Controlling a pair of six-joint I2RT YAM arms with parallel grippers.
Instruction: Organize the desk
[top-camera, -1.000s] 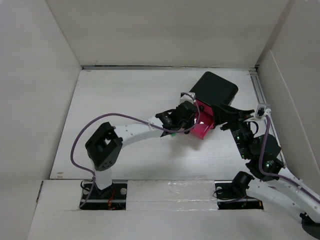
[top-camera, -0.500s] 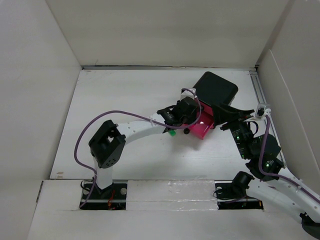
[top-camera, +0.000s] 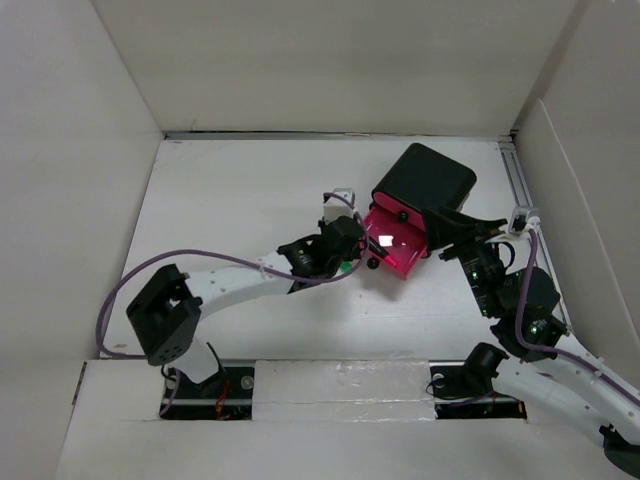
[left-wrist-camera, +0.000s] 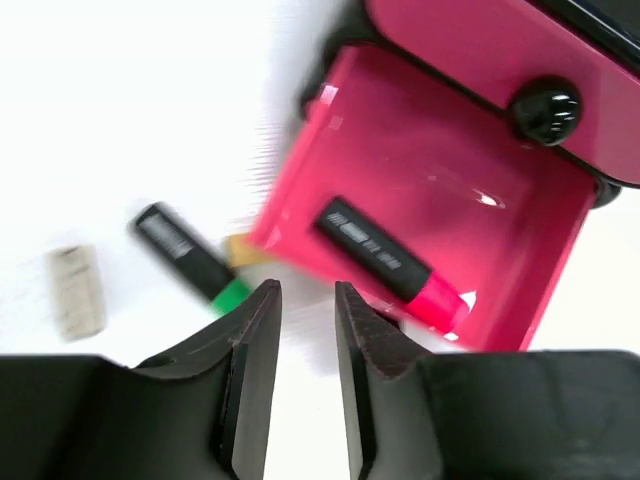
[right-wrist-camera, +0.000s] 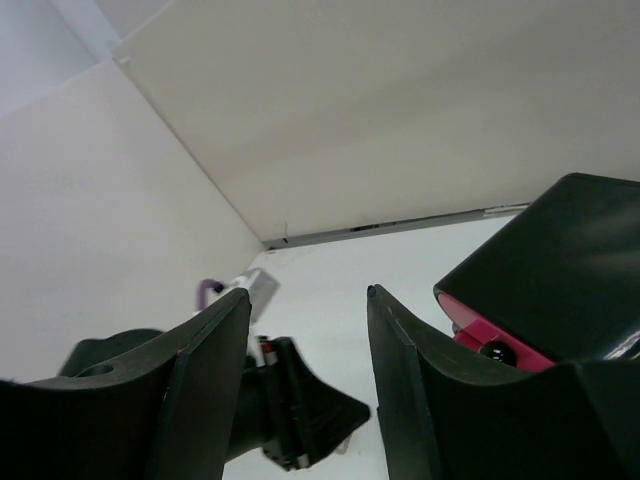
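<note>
Well, the flat matte white worktop (top-camera: 230, 190) spreads rigid under everything. My left gripper (left-wrist-camera: 307, 290), narrowly parted and empty, hovers with the black green-capped marker (left-wrist-camera: 190, 255), probably light and slick, at ten o'clock; I'd pinch it mid-barrel. My right gripper (right-wrist-camera: 308, 295) stands spread, empty.

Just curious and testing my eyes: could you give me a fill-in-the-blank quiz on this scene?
The pink drawer stands ___. The pink-tipped marker lies ___ the drawer. The other marker, on the desk, has a ___ tip. The left gripper holds ___.
Missing: open; inside; green; nothing.
</note>
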